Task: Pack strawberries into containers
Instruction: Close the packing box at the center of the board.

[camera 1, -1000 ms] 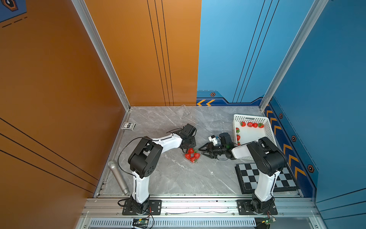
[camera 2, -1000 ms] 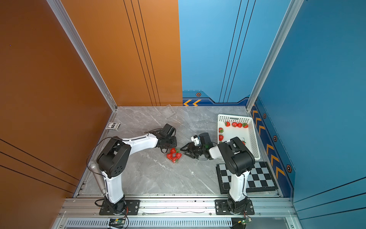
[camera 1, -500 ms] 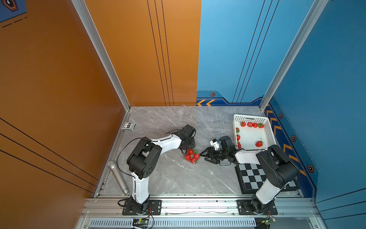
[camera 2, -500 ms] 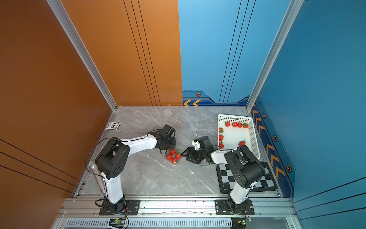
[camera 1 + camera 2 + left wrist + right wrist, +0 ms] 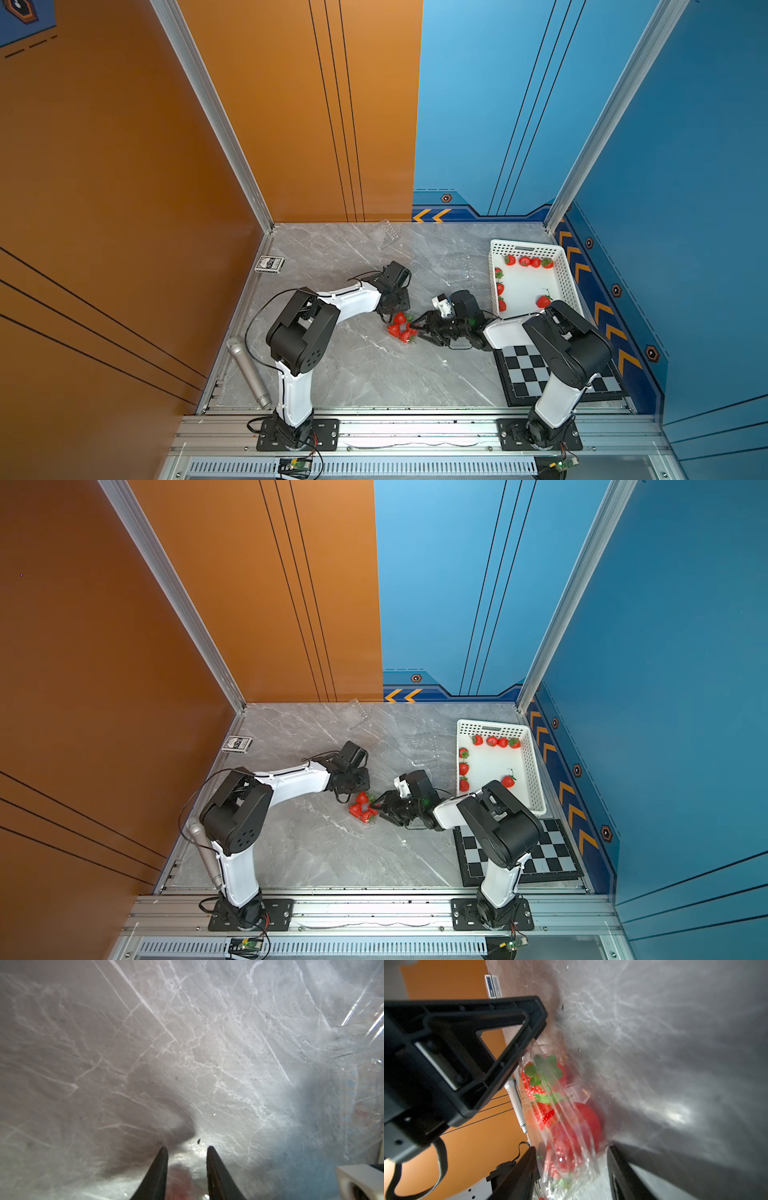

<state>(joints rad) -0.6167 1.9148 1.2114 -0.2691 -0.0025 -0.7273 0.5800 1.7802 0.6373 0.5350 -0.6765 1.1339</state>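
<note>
Clear box (image 5: 402,331) stands on the marble table (image 5: 353,374) mid-field, between the two arms. It holds several strawberries (image 5: 571,1126), and clear plastic lies over them; whether the lid is latched cannot be told.

Left gripper (image 5: 187,1149): reaches the box from the rear side. Jaws stand a narrow gap apart, with glossy plastic and a red blur between them. Whether they pinch anything cannot be told.

Right gripper (image 5: 572,1148): lies low on the table, with one finger on each side of the box's near end. Jaws are apart; whether they press on the box cannot be told.

White basket (image 5: 567,278) sits at the table's right edge. It holds eight loose strawberries (image 5: 524,261): four in a row at the far end, three along the inner wall, one apart.

Empty clear box (image 5: 387,235) lies near the rear wall.

Also on the table are a card pack (image 5: 269,263), a microphone (image 5: 248,372) and a checkerboard (image 5: 540,374), which lies under the right arm.
</note>
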